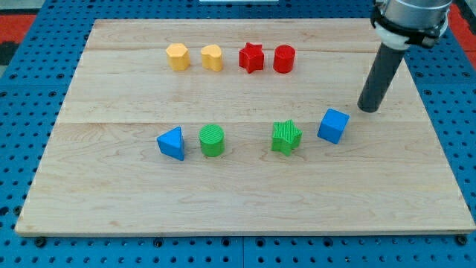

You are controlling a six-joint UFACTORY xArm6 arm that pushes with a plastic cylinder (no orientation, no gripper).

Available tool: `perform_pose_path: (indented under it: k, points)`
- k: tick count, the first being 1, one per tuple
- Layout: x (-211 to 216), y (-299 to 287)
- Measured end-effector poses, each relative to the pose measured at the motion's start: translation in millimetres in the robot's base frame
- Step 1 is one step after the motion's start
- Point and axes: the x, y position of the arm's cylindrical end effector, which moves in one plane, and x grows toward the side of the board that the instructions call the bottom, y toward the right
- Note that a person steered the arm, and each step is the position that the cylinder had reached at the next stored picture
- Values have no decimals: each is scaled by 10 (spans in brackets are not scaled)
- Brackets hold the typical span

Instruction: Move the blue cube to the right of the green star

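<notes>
The blue cube (333,125) sits on the wooden board, just to the right of the green star (286,137) with a small gap between them, and slightly higher in the view. My tip (367,109) rests on the board up and to the right of the blue cube, a short gap away from it, not touching it. The dark rod rises from the tip toward the view's top right.
A blue triangle (172,143) and a green cylinder (212,140) lie left of the star. Along the top stand a yellow hexagon (177,56), a yellow heart-like block (212,57), a red star (252,57) and a red cylinder (284,59). The board's right edge (439,141) is near.
</notes>
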Motion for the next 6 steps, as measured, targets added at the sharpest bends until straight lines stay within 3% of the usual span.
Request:
perform_pose_path:
  k: [1,2,4,6]
  points:
    - [148,-580]
    - [244,-805]
    - [373,-499]
    - [129,454]
